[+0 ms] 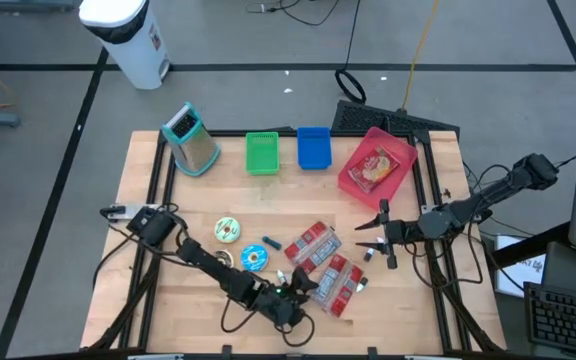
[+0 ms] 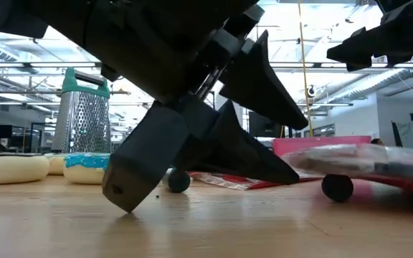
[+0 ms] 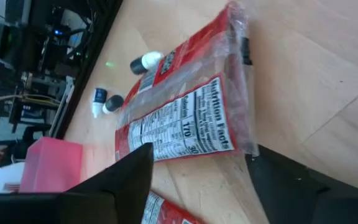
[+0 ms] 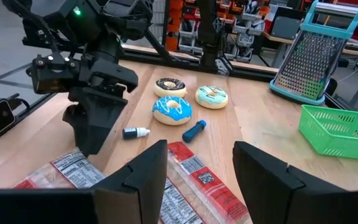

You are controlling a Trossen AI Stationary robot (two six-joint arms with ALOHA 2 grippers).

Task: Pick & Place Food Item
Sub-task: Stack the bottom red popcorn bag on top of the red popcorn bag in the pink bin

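We see left claw (image 1: 303, 290) low on counter (image 1: 428, 310), fingers spread wide, straddling end of red snack packet (image 1: 336, 285), not gripping. Second packet (image 1: 313, 245) just beside. Right claw (image 1: 376, 240) hovers near, fingers parted, empty, by pink bin (image 1: 353, 180).

Snack packets (image 1: 323, 268) lie right of the doughnuts (image 1: 240, 243) (grater (image 1: 192, 140) behind).

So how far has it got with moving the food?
Done: one red snack packet already lies in the pink bin.
In hand: the left end effector is down at the table, fingers open around a packet, not yet gripping.
Left: the other packets and three donuts remain on the table. The right end effector hovers open nearby.
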